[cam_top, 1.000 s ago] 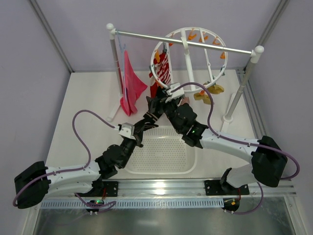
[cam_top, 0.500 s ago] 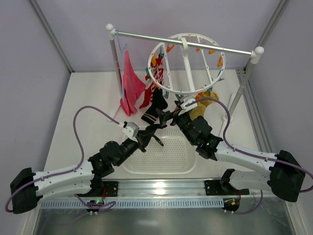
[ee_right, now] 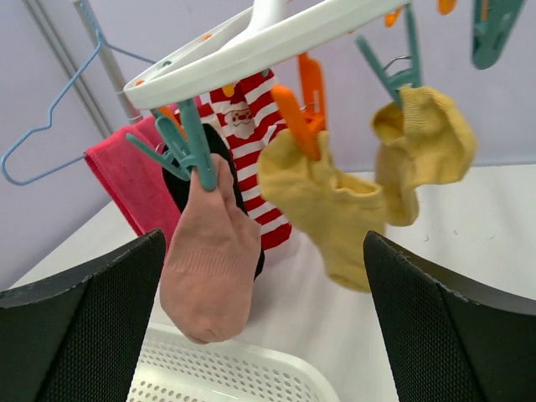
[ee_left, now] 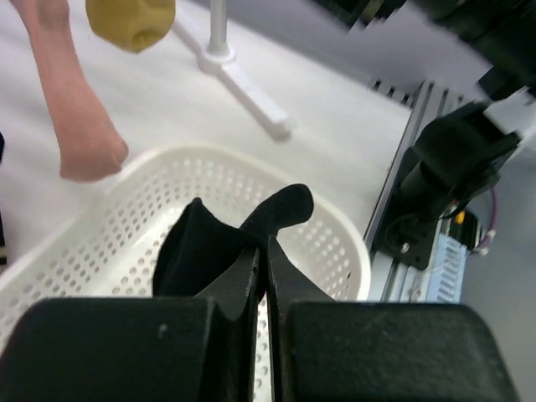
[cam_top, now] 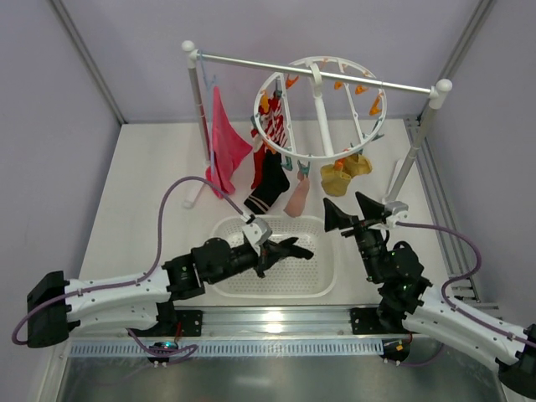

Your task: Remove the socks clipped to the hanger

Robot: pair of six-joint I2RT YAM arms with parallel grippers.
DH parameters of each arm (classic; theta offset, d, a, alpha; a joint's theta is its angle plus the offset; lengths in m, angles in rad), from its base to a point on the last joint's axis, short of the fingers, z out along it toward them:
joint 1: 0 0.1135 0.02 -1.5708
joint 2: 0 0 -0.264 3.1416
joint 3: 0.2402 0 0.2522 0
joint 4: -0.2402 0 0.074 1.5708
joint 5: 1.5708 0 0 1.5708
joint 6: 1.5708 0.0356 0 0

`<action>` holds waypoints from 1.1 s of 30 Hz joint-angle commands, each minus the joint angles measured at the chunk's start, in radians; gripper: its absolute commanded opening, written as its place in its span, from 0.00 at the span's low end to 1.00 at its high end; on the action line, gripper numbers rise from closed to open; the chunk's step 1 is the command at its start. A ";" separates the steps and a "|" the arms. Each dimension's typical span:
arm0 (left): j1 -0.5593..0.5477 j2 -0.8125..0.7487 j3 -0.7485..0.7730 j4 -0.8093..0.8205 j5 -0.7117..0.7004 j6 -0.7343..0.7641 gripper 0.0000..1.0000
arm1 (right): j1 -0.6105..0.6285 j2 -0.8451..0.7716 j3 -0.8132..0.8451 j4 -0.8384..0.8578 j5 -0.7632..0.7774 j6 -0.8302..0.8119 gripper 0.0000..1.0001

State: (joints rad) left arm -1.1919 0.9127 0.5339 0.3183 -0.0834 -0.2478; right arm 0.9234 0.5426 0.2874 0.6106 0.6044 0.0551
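Bright, even light with faint shadows; wrist-view foregrounds blurred.

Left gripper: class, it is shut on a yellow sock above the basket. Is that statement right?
No. The sock is black, not yellow, as the left wrist view shows. The left gripper is shut on it above the basket.
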 commanded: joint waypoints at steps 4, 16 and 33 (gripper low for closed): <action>-0.046 0.072 -0.020 -0.031 -0.144 0.004 0.00 | -0.001 -0.184 -0.070 -0.018 0.092 0.000 1.00; -0.078 0.017 -0.077 -0.079 -0.364 -0.034 1.00 | -0.003 -0.136 -0.056 -0.015 0.095 -0.009 1.00; -0.078 0.084 -0.138 0.289 -0.349 0.117 0.99 | -0.001 -0.164 -0.117 0.080 0.106 -0.051 1.00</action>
State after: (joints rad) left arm -1.2652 0.9710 0.3859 0.4156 -0.5041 -0.2008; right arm 0.9211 0.3840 0.1734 0.6216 0.6876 0.0196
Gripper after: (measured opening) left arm 0.994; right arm 0.996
